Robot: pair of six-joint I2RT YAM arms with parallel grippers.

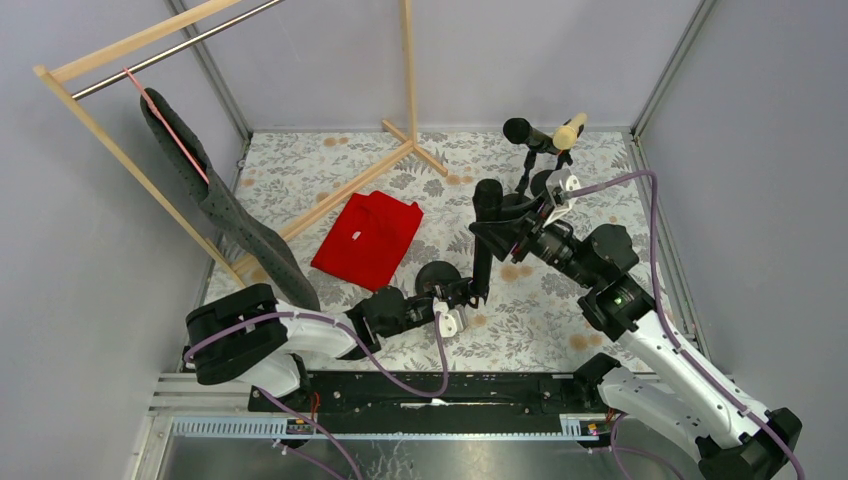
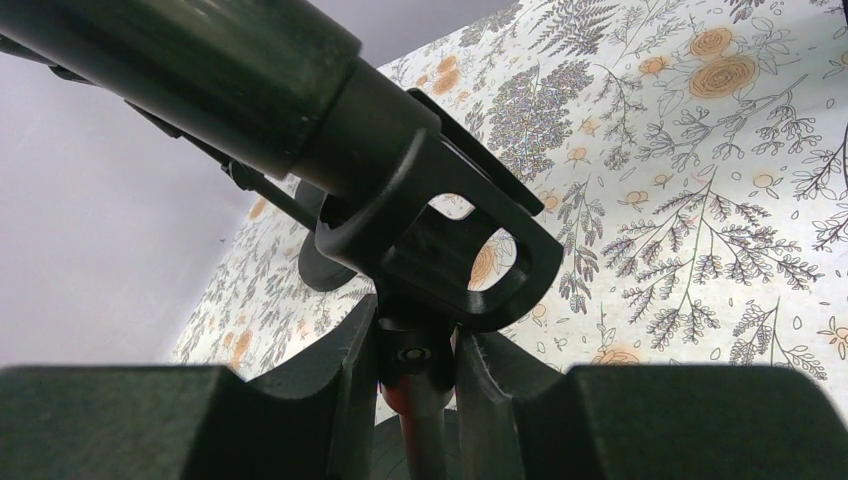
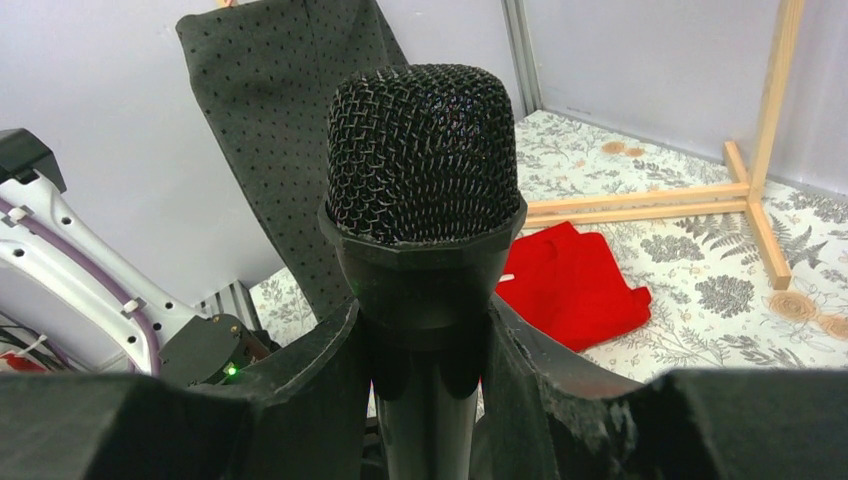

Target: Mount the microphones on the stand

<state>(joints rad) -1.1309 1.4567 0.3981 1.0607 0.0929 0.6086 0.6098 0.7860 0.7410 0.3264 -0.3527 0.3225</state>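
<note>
A black microphone with a mesh head stands nearly upright. Its lower end sits in the black clip of a small stand with a round base. My right gripper is shut on the microphone's body just below the head. My left gripper is shut on the stand's post just under the clip. A cream-beige microphone lies in the clip of a second stand at the back. A third microphone, a black one, is in view beside it.
A red cloth lies flat left of the stands. A wooden clothes rack spans the back left, with a dark grey dotted garment hanging from it. Grey walls close in the floral table on three sides.
</note>
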